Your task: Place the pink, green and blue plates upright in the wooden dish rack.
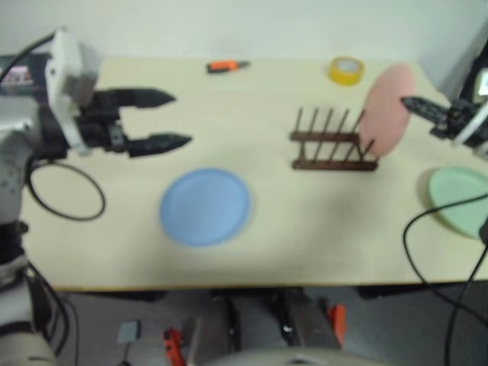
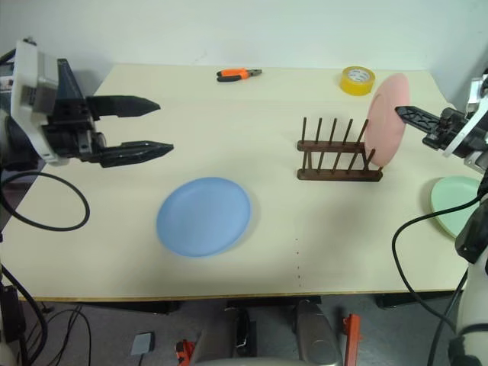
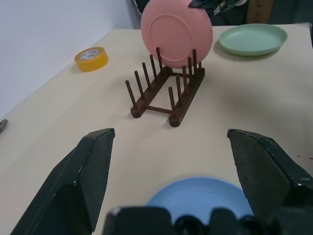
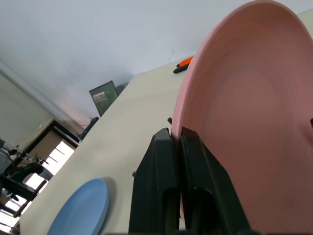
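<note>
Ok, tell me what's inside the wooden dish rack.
The pink plate stands upright at the wooden dish rack's end, pinched by the right hand. Other slots are empty. Its lower rim is hidden.

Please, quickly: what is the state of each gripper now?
Left gripper: open, holding nothing, above the table.
Right gripper: shut on the rim of the pink plate, upright at the wooden dish rack.
</note>
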You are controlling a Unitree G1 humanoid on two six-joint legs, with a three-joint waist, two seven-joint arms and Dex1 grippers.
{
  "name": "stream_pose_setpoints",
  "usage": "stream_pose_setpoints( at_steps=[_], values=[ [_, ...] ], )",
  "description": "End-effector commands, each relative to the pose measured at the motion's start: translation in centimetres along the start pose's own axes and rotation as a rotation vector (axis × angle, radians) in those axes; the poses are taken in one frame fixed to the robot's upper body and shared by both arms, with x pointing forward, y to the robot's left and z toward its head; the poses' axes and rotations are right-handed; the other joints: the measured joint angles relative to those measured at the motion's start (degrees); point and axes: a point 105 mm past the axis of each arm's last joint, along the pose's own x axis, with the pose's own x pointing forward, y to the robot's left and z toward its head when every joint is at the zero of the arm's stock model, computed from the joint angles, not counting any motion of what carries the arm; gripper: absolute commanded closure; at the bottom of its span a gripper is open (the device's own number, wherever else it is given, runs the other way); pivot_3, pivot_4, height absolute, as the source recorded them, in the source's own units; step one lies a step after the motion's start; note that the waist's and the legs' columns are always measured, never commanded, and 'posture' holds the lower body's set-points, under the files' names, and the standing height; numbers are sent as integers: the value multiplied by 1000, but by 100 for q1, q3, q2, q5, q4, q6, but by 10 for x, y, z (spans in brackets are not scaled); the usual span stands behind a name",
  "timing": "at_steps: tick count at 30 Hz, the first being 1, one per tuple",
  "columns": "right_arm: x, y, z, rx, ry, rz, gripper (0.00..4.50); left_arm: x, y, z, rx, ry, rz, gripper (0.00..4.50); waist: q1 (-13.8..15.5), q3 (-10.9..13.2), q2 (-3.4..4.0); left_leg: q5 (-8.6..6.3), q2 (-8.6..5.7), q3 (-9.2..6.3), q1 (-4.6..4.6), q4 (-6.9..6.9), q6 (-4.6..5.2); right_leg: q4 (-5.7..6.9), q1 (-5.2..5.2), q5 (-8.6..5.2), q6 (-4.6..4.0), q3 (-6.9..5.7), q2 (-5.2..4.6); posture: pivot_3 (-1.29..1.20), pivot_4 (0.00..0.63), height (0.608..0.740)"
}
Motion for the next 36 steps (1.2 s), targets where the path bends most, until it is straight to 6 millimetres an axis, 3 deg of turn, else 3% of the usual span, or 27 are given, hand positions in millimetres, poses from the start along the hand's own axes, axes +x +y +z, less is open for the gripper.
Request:
stream_pose_setpoints(
  at_steps=[1, 7, 17, 24, 30, 36],
  values=[
    [-2, 2, 9, -24, -44, 6, 4500, -6, 2, 16, 60, -15, 14, 445, 0, 0, 0, 0, 0, 0, 0, 0, 0, 0, 0, 0, 0, 0, 0, 0, 150, 740],
    [2, -1, 4, -60, -13, -10, 4500, -8, 2, 17, 61, -10, 15, 445, -7, 0, 0, 0, 0, 0, 1, 1, 0, 1, 1, 1, 2, 1, 0, 0, 150, 740],
    [-5, -4, 9, -136, 8, -50, 1090, -3, 0, 17, 60, -14, 5, 417, -9, 0, 0, 0, 0, 2, 2, 0, 0, -1, 1, 1, 3, 2, 0, 0, 150, 740],
    [-25, -5, 26, -330, 70, -128, 1090, 9, 1, 14, 57, -45, -27, 417, -7, 0, 0, 0, -2, 2, 2, 1, 0, -1, 3, 1, 3, 3, -1, 0, 150, 740],
    [-58, -1, 45, -463, 161, -203, 1090, 24, 2, 18, 89, -103, -64, 417, 1, 0, 1, 0, -2, 3, 2, 0, 0, -1, 2, 1, 2, 3, -1, 0, 150, 740],
    [-107, 7, 63, -515, 173, -300, 1090, 57, -9, 19, 104, -141, -141, 417, 33, -2, 6, 0, -4, 5, 2, 1, 0, -1, 2, 1, 2, 5, -2, 0, 150, 740]
  ],
)
